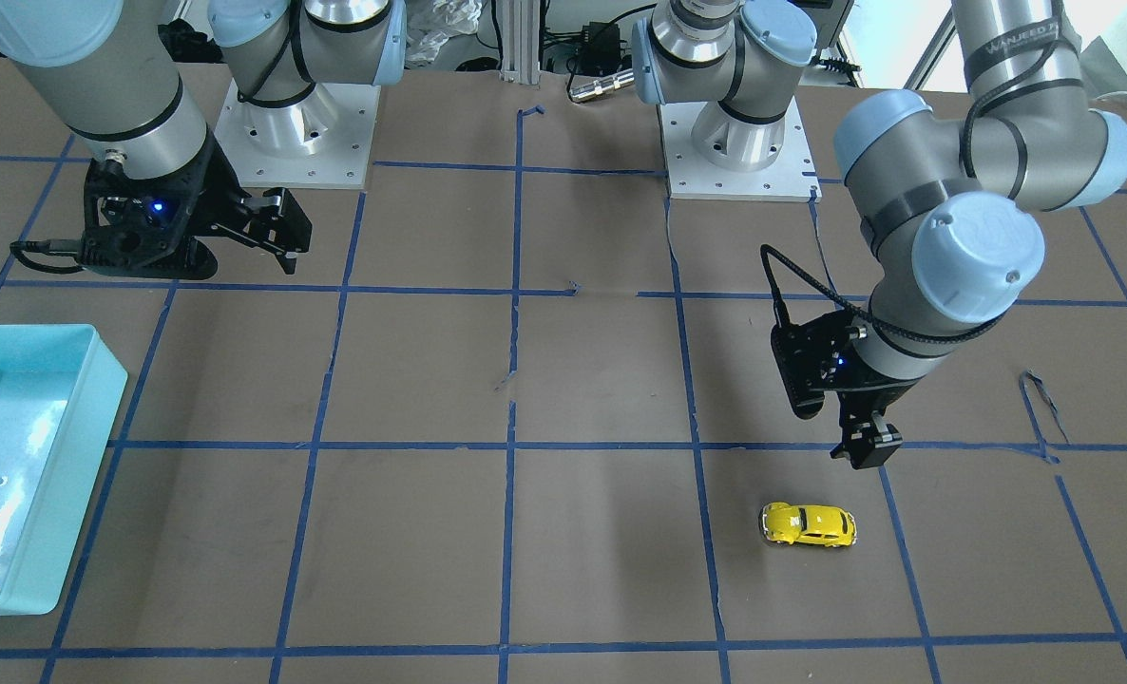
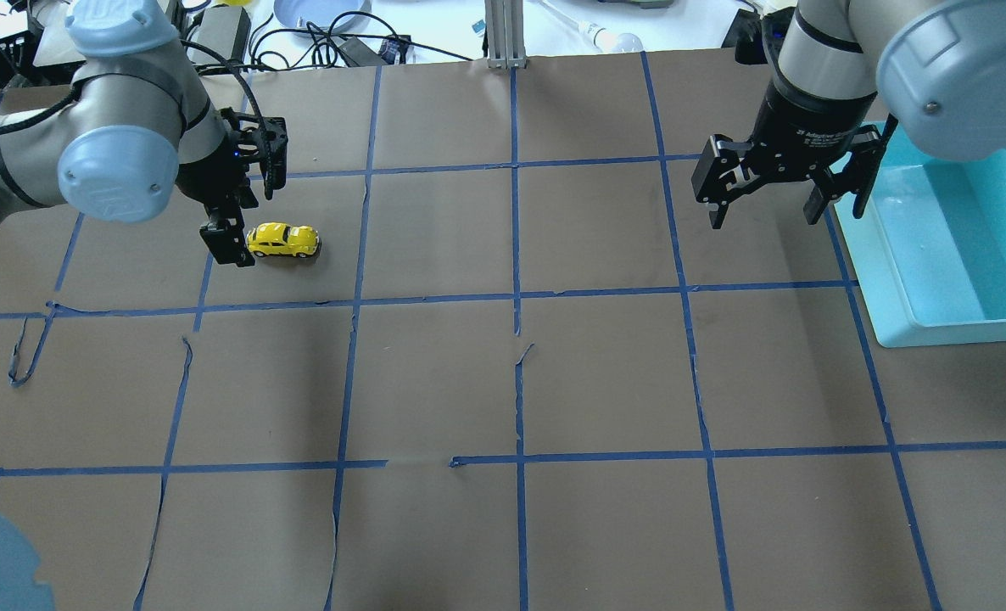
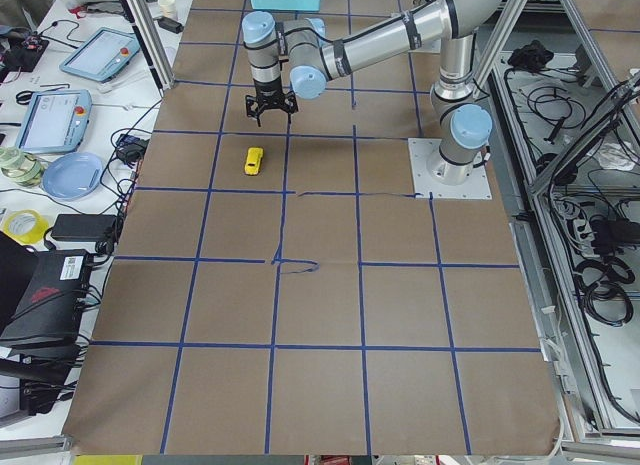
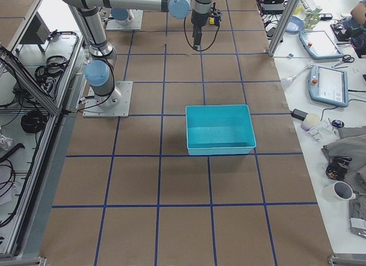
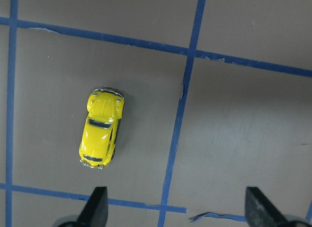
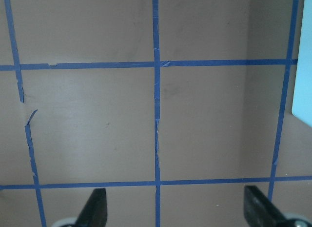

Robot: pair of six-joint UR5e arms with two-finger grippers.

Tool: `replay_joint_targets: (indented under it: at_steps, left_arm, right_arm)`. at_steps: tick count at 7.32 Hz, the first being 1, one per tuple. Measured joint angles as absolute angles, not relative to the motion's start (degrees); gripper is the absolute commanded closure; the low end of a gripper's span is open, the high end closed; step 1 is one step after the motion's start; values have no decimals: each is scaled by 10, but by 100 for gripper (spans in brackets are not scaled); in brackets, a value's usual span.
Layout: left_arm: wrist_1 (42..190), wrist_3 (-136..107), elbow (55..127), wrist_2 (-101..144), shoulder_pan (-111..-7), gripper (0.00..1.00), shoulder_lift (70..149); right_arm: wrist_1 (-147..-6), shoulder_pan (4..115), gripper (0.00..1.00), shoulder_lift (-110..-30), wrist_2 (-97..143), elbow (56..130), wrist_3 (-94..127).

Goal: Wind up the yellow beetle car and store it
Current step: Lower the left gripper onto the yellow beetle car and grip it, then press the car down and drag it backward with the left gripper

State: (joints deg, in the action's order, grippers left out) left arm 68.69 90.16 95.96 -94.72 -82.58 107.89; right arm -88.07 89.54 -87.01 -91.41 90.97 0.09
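from the front-facing camera we see the black two-finger left gripper (image 1: 866, 452) hanging fingers-down over the brown paper-covered table (image 1: 601, 380). the small glossy yellow beetle car (image 1: 808, 525) sits on its wheels just beyond those fingertips, apart from them and touched by nothing. the black right gripper (image 1: 283, 230) hangs at the other side with its fingers spread wide and nothing between them, and a shallow teal plastic bin (image 1: 112, 375) stands off to one side of those fingers. from overhead we see the left gripper's fingers parted wide and empty; the car lies just beside the fingertip nearer the robot, not between the two, with its length running away from that finger. the right gripper's fingers are parted just as wide there, one of them close by the bin's rim. in the exterior left view the car is a small yellow spot on the table near the left gripper's spread fingers. in the exterior right view the bin stands open on the table, and we cannot make out the car. through the left wrist camera the two fingertips show far apart at the bottom edge. the car lies straight ahead of one fingertip, clear of it and off the middle of the gap, beside a strip of blue tape (image 5: 178, 119). through the right wrist camera the fingertips are equally far apart over paper and tape lines, with a pale sliver of the bin beyond one fingertip.
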Motion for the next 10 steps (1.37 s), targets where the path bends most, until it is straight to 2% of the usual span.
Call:
replay_joint_targets:
  at_steps: [4, 10]
  left_arm:
    - [553, 1017, 957, -945, -825, 4, 1147]
    - [529, 1013, 958, -873, -778, 7, 1191]
  right_arm:
    - [-882, 896, 0, -869, -913, 910, 2]
    - [-881, 896, 0, -869, -913, 911, 3]
